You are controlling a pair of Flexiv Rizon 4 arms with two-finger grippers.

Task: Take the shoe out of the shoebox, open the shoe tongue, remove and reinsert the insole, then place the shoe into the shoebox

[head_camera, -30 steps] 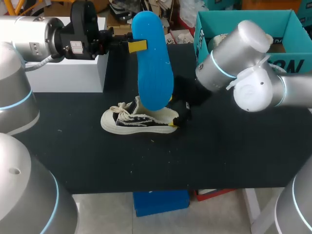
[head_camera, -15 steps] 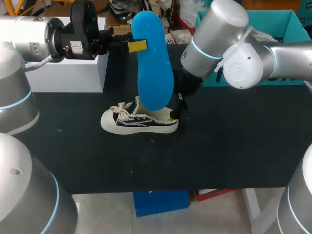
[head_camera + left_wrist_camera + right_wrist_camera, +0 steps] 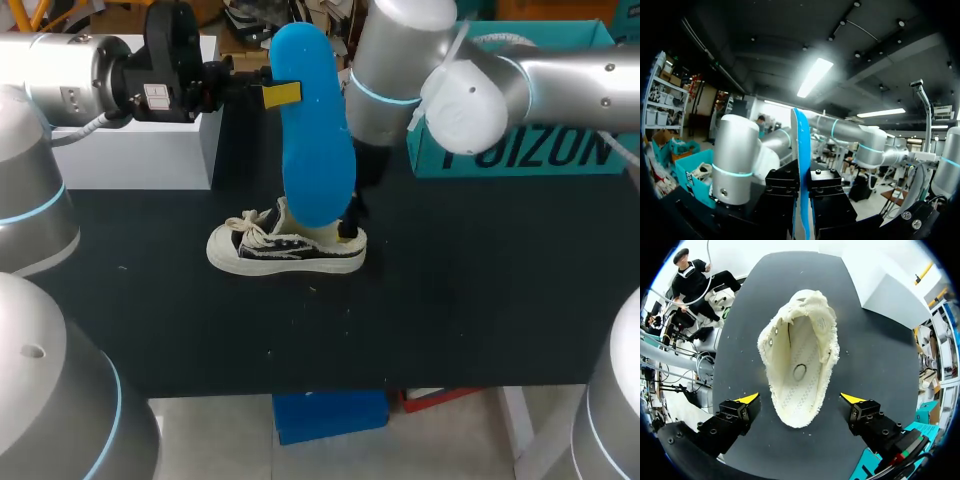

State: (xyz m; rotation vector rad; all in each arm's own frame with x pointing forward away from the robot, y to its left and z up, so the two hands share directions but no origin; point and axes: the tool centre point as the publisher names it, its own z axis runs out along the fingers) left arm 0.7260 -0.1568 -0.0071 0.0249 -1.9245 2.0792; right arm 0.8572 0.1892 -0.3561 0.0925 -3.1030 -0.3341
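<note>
A blue insole (image 3: 312,130) stands upright above the shoe, my left gripper (image 3: 283,95) shut on its upper edge. In the left wrist view the insole (image 3: 801,150) shows edge-on, pinched between the black fingers (image 3: 785,185). The black-and-cream shoe (image 3: 285,245) lies on the black table, toe to the left. My right gripper (image 3: 350,225) hangs over its heel. In the right wrist view the shoe (image 3: 800,355) is seen from above, its mouth wide and bare inside. The right gripper (image 3: 801,399) is open, its yellow tips on either side of the heel and not touching it.
The teal shoebox (image 3: 520,150) stands at the back right, partly behind my right arm. A white box (image 3: 140,150) sits at the back left under my left arm. Bare black table (image 3: 480,300) lies in front of and right of the shoe.
My right arm has swung left from the shoebox side to above the shoe's heel, its gripper staying open. The left arm and the insole have not moved.
</note>
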